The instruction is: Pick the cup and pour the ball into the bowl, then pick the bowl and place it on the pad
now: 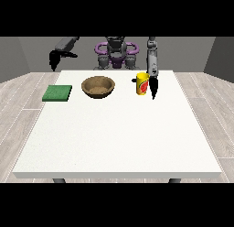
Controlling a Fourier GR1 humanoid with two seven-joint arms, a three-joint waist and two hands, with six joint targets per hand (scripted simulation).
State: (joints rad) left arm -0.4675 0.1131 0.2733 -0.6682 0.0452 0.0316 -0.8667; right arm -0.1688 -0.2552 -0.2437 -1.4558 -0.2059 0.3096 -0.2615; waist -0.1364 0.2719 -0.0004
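Reach-for-cup step: hand at the view's right (154, 87) just beside yellow cup (142, 83) on the surface (114, 130), fingers pointing down straight, not closed; next closes on cup, tips toward bowl (98, 86).

We find no readable text, brand, number or sign anywhere. The small yellow cylindrical cup (142, 83) carries a red and green mark on its side, but we cannot make out any letters in it.
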